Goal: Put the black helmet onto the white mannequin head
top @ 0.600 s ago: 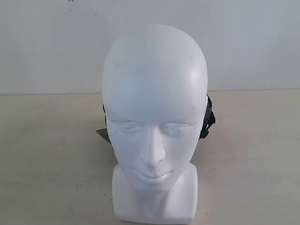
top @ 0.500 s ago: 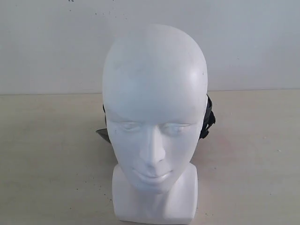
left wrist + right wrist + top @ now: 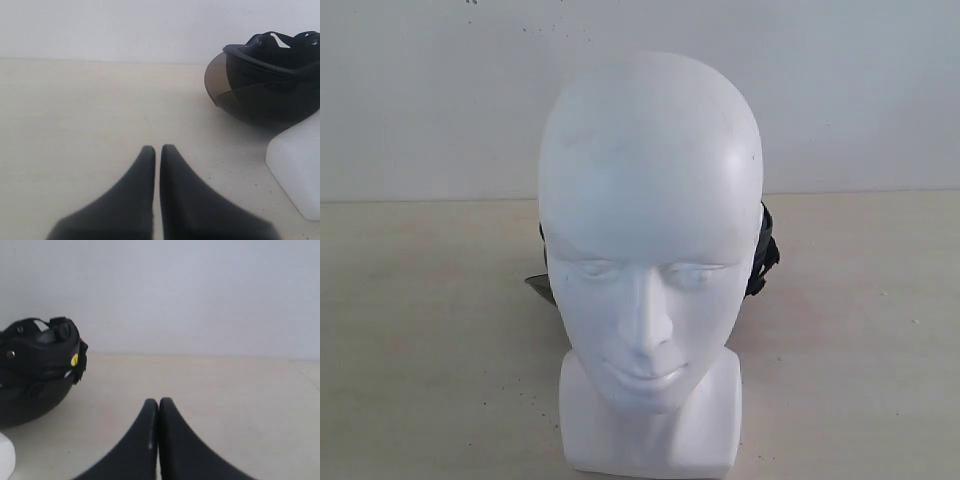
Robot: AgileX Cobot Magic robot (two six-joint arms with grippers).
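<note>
The white mannequin head (image 3: 650, 250) stands upright at the front of the table, facing the exterior camera. Behind it lies the black helmet (image 3: 763, 250), upside down with its opening up; only its edges show past the head. In the left wrist view the helmet (image 3: 272, 85) shows its smoky visor and straps, and a corner of the mannequin's neck base (image 3: 297, 170) sits beside it. My left gripper (image 3: 157, 150) is shut and empty, some way short of the helmet. The right gripper (image 3: 158, 402) is shut and empty too, with the helmet (image 3: 37, 370) off to one side.
A pale beige table (image 3: 420, 350) carries everything, with a plain white wall (image 3: 420, 100) behind it. Neither arm shows in the exterior view.
</note>
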